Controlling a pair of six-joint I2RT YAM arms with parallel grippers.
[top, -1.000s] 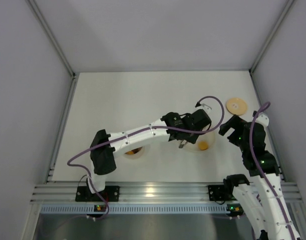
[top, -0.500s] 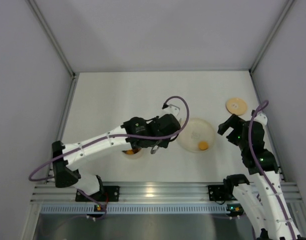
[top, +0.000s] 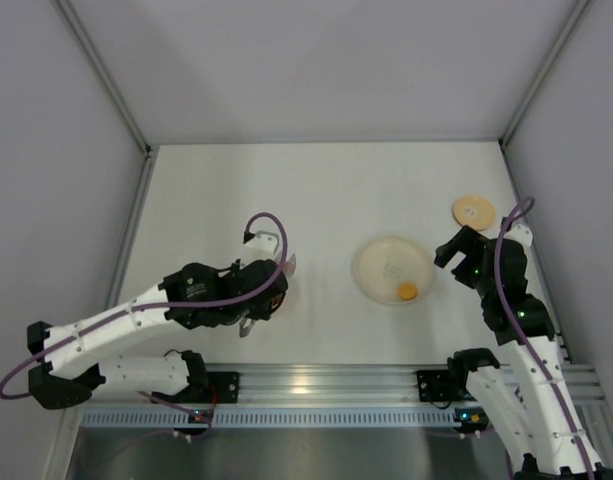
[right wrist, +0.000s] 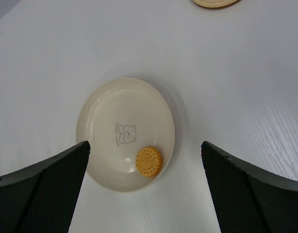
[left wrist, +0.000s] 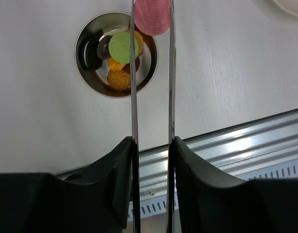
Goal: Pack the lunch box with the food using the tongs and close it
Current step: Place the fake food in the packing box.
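Right gripper (right wrist: 145, 147) hangs wide open, empty, over pale plate (right wrist: 105, 116) holding one orange biscuit (right wrist: 149, 161). Steel lunch box (left wrist: 96, 81) sits open well left of it with green, orange and black pieces inside; wooden lid (top: 473, 211) lies far right. Left gripper (left wrist: 151, 145) is clamped on tongs (left wrist: 134, 97), which pinch a pink round piece (left wrist: 153, 17) over the box rim.
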